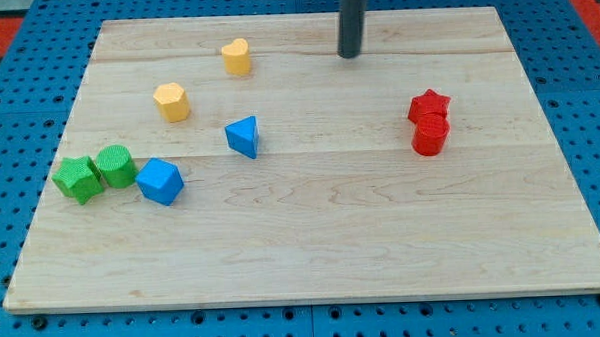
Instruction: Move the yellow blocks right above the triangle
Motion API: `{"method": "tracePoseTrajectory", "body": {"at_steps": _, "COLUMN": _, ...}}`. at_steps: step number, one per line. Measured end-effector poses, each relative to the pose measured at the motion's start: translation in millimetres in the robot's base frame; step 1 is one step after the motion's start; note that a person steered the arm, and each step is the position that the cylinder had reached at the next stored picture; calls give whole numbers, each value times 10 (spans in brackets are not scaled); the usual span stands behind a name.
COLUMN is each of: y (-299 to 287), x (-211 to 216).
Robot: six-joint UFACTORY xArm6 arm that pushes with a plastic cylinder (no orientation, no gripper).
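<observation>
A yellow heart block (236,57) sits near the view's top, left of centre. A yellow hexagon-like block (173,101) lies below and left of it. The blue triangle (244,136) sits below the heart, right of the hexagon. My tip (350,55) rests on the board near the top, about a hand's width right of the yellow heart, touching no block.
A blue cube (160,180) lies left of the triangle, with a green cylinder (116,166) and a green star (78,179) at the board's left edge. A red star (429,107) and a red cylinder (430,136) touch at the right. The wooden board (313,248) lies on blue pegboard.
</observation>
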State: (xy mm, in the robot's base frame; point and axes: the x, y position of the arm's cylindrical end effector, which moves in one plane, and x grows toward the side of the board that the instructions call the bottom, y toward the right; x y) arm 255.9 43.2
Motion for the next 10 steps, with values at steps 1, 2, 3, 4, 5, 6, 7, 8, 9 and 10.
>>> {"method": "tracePoseTrajectory", "body": {"at_steps": 1, "y": -1061, "x": -144}}
{"method": "tracePoseTrajectory", "body": {"at_steps": 2, "y": -1188, "x": -78}}
{"method": "tracePoseTrajectory", "body": {"at_steps": 3, "y": -1267, "x": 179}}
{"method": "tracePoseTrajectory", "body": {"at_steps": 4, "y": -1570, "x": 409}}
{"method": "tracePoseTrajectory", "body": {"at_steps": 5, "y": -1231, "x": 531}}
{"method": "tracePoseTrajectory", "body": {"at_steps": 6, "y": -1746, "x": 620}}
{"method": "tracePoseTrajectory", "body": {"at_steps": 7, "y": -1998, "x": 699}}
{"method": "tracePoseTrajectory", "body": {"at_steps": 8, "y": -2549, "x": 869}}
{"method": "tracePoseTrajectory", "body": {"at_steps": 9, "y": -2768, "x": 1156}}
{"method": "tracePoseTrajectory", "body": {"at_steps": 10, "y": -2079, "x": 1204}}
